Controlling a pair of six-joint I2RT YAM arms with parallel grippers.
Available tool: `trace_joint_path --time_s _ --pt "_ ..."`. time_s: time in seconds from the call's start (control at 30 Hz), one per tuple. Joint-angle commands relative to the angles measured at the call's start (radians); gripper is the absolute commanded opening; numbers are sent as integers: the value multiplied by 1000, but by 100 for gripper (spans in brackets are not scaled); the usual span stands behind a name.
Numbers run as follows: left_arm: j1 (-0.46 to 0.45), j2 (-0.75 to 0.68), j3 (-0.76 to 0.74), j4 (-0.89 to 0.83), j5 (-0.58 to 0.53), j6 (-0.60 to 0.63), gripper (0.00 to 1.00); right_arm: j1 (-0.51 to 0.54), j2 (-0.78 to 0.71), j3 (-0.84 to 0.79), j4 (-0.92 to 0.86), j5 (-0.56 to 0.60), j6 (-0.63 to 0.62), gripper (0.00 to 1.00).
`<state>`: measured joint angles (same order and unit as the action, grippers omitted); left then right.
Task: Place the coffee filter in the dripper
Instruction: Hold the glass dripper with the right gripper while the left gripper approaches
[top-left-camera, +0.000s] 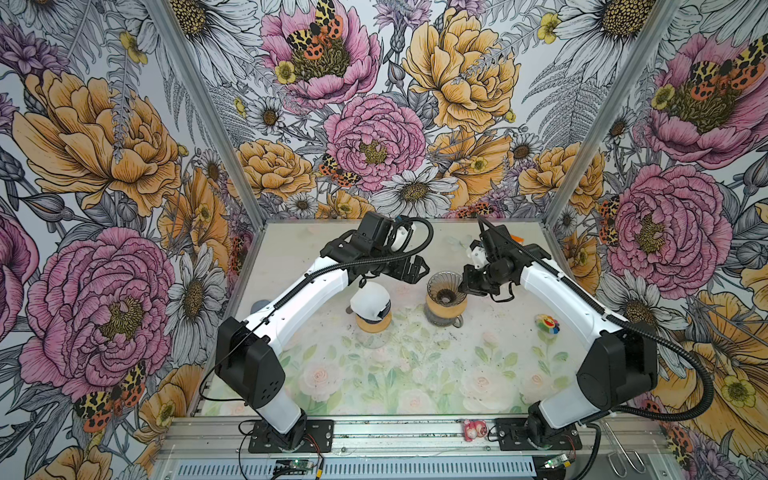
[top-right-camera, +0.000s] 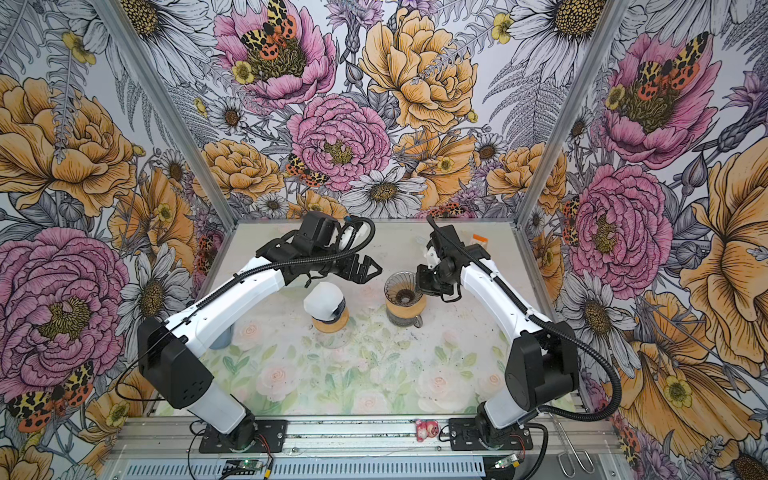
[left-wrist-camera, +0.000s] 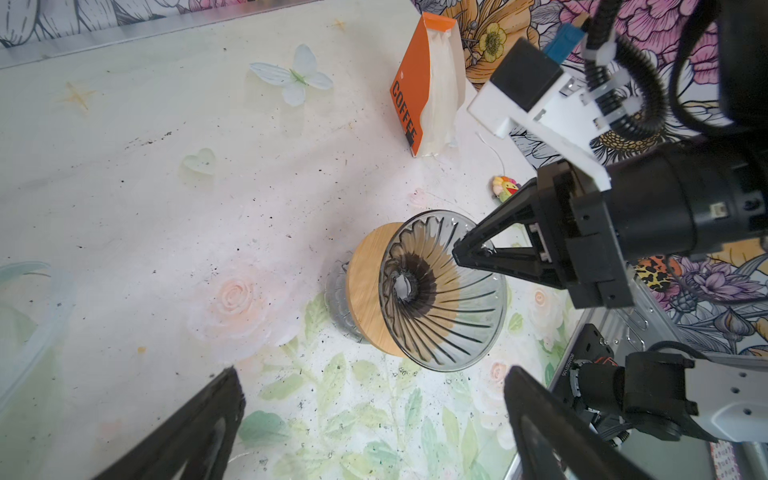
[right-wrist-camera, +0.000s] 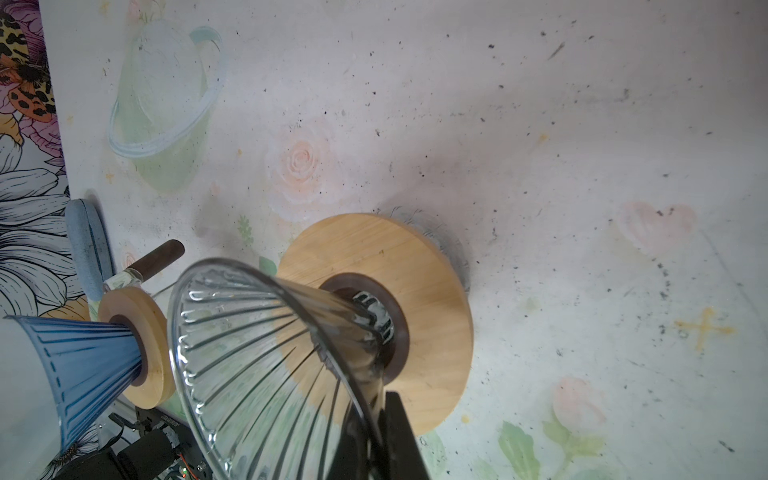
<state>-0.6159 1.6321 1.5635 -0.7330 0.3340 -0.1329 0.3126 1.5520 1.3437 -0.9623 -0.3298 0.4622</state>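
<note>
- White paper coffee filter (top-left-camera: 371, 295) is left of centre in both top views. It's sitting in the blue dripper (right-wrist-camera: 91, 365) and bulges up past the rim, so from above you mostly see paper.
- That blue dripper stands upright on a round wooden collar (top-left-camera: 374, 325), lower-middle of the table (top-left-camera: 415, 374).
- Just above and right of the filter in the top frame is the left gripper (top-left-camera: 417, 268). Its claw is spread wide and clear of everything. In the left wrist view the two black fingers (left-wrist-camera: 187, 428) sit far apart along the bottom edge, with bare table between them.
- Next to the right is the clear glass dripper (top-left-camera: 444, 291), ribbed, with its own wooden ring. It's near the blue one but not touching, and you can see straight down to the hole in the middle.
- The right gripper (top-left-camera: 464, 286) reaches in from the right, claw pressed together on the right-hand rim of the glass dripper, pinching the glass wall. The right wrist view shows a finger flat against it.
- Orange COFFEE box (left-wrist-camera: 419, 83) stands at the upper right of the table, well apart from both drippers.
- Little rainbow flower toy (top-left-camera: 546, 322) lies by the right edge.
</note>
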Motion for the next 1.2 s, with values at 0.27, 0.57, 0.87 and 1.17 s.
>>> trace_joint_path --time_s 0.27,0.57,0.87,1.17 --pt "-35 66 62 11 12 -96 99 -23 -44 -18 -58 6 13 12" --pt "-63 83 53 11 20 -128 96 -30 -74 35 -52 22 -14 27" --pt "-95 130 61 11 42 -153 85 -32 -107 41 -35 61 -63 31" --pt "-94 170 64 9 40 -154 67 -32 -87 10 -25 65 -82 26"
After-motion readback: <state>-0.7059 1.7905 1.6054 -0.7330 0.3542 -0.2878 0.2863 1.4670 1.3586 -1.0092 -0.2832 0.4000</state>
